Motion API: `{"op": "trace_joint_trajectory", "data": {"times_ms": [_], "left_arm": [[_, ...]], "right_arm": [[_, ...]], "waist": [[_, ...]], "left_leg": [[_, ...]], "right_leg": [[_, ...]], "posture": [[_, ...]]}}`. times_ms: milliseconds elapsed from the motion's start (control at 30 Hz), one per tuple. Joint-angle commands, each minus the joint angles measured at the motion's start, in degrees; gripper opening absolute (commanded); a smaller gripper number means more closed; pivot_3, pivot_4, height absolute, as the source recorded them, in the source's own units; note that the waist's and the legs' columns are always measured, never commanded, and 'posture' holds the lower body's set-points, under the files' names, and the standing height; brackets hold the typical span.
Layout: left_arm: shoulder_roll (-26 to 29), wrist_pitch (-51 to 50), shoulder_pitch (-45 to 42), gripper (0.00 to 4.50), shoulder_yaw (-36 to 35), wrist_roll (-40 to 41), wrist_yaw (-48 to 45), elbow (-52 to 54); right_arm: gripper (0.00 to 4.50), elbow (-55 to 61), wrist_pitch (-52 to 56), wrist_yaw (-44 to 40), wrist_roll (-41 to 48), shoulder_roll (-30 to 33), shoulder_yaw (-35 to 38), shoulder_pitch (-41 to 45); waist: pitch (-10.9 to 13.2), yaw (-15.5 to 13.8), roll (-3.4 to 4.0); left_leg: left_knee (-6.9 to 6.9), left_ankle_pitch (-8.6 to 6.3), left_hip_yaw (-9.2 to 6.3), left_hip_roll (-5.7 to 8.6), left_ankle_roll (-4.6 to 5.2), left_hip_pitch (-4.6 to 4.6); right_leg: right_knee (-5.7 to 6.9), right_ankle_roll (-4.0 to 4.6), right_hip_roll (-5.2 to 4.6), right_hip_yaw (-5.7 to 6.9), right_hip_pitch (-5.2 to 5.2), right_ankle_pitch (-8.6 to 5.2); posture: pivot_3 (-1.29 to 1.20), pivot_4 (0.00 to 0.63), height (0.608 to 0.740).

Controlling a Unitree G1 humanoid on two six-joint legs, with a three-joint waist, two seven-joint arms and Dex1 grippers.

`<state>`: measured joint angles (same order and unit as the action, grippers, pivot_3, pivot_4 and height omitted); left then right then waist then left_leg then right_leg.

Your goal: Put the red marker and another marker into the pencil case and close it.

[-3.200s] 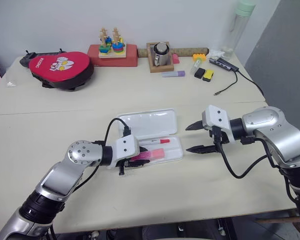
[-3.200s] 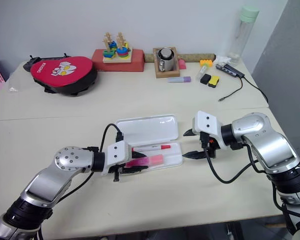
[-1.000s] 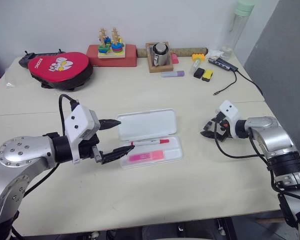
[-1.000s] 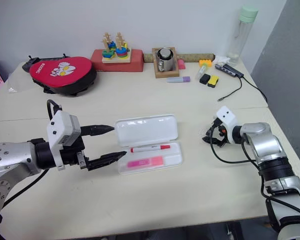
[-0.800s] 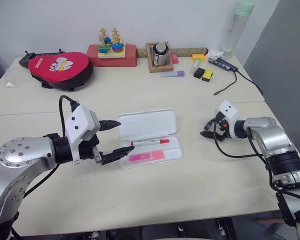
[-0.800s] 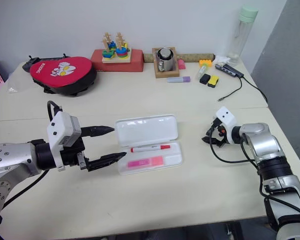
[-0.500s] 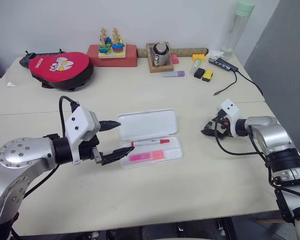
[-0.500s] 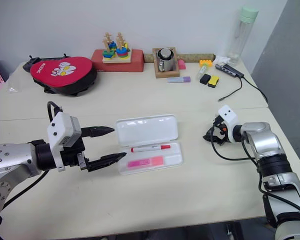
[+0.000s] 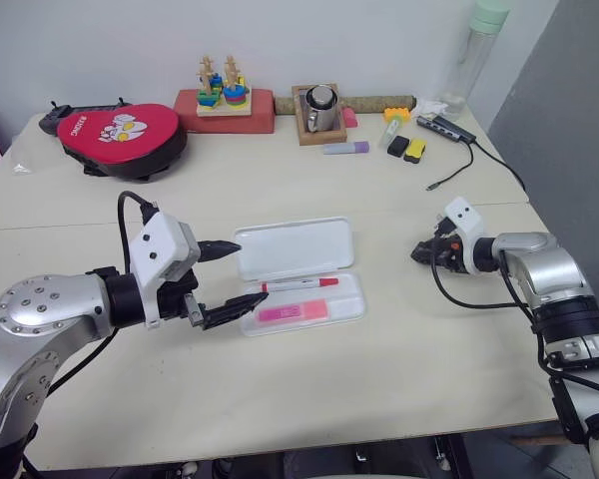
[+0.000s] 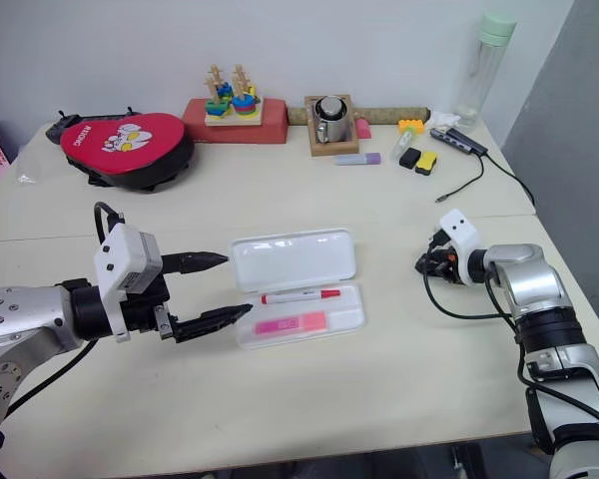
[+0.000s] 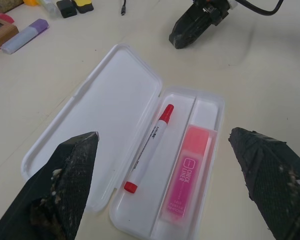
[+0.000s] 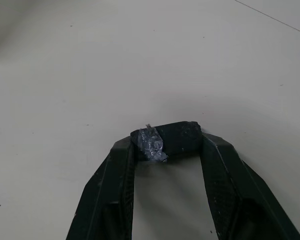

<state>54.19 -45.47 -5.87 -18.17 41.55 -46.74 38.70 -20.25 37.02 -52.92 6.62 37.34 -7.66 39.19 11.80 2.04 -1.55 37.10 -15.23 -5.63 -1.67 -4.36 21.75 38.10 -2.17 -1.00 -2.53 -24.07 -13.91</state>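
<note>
The table point(image 9: 309, 399) carries the white pencil case point(image 9: 298, 247), lying open in the middle with its lid folded back to the far side. Both pens are already in the near half: the red marker point(image 9: 299, 284) along the far channel, the pink highlighter point(image 9: 293, 313) in the near one. Judging from that, the loading is done and only closing the lid is left.

The left gripper point(image 9: 220, 277) hovers at the case's left end with its fingers spread wide and holding nothing; the far finger points at the lid's left edge, the near one at the tray's left corner, so the case's end lies just past the tips. The right gripper point(image 10: 425, 263) rests well to the right of the case, tips closed on a small dark piece.
</note>
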Motion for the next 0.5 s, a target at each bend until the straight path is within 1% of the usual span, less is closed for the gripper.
{"op": "trace_joint_trajectory", "data": {"times_ms": [33, 100, 167, 233, 333, 433, 500], "left_arm": [[0.45, 1.57, 0.61, 4.5, -1.26, -0.3, -0.06, 1.05], [0.56, 1.7, 0.77, 4.5, -1.37, -0.42, -0.14, 0.81], [0.66, 1.91, 0.81, 4.5, -1.31, -0.59, -0.28, 0.56], [0.76, 2.14, 0.89, 4.5, -1.28, -0.64, -0.35, 0.37], [1.15, 3.11, 0.54, 4.5, -0.48, -1.83, -0.77, -0.92], [1.17, 3.82, -0.01, 4.5, 0.24, -2.47, -0.99, -1.74], [1.22, 4.27, -0.51, 4.5, 0.78, -2.98, -1.14, -2.32]], "right_arm": [[1.52, 11.08, 1.81, -6.07, 3.21, 3.34, -0.22, -1.72], [1.52, 17.9, 2.06, -10.12, 5.24, 5.32, -0.88, -3.58], [1.52, 21.73, 1.59, -12.29, 6.42, 6.52, -1.22, -4.84], [1.52, 24.44, 2.32, -12.89, 7.44, 6.95, -1.15, -5.45], [1.52, 31.92, 2.02, -14.03, 9.29, 6.26, -2.7, -6.17], [1.52, 35.16, 1.23, -13.73, 8.96, 5.6, -5.25, -6.91], [1.52, 35.37, 0.6, -12.88, 8.18, 4.74, -6.84, -7.15]], "waist": [[0.02, -0.03, 0.04], [0.03, -0.09, 0.04], [0.02, -0.14, 0.04], [0.02, -0.1, 0.03], [0.02, -0.11, 0.04], [0.02, -0.05, 0.03], [0.02, -0.1, 0.03]], "left_leg": [[0.0, 0.0, 0.01, 0.0, 0.0, 0.01], [-0.03, 0.0, -0.01, 0.0, 0.0, 0.03], [-0.03, 0.0, -0.01, 0.0, 0.0, 0.02], [-0.03, 0.0, -0.02, -0.01, 0.0, 0.01], [0.0, 0.0, -0.01, 0.0, 0.0, 0.0], [0.01, 0.0, -0.01, -0.01, 0.0, -0.04], [0.02, 0.0, -0.02, -0.01, 0.0, -0.04]], "right_leg": [[0.0, 0.0, 0.0, 0.0, -0.01, 0.0], [-0.01, 0.0, 0.0, 0.01, -0.03, 0.0], [-0.01, -0.01, 0.0, 0.02, -0.03, 0.0], [-0.02, -0.01, 0.0, 0.03, -0.01, -0.01], [0.0, -0.02, 0.0, 0.02, 0.0, -0.01], [0.03, -0.08, 0.01, 0.01, 0.0, -0.05], [0.02, -0.09, 0.01, 0.02, 0.02, -0.05]], "posture": [[0.0, 0.15, 0.74], [0.0, 0.15, 0.74], [0.0, 0.15, 0.74], [0.0, 0.15, 0.74], [0.0, 0.15, 0.74], [0.0, 0.15, 0.74], [0.0, 0.15, 0.74]]}}
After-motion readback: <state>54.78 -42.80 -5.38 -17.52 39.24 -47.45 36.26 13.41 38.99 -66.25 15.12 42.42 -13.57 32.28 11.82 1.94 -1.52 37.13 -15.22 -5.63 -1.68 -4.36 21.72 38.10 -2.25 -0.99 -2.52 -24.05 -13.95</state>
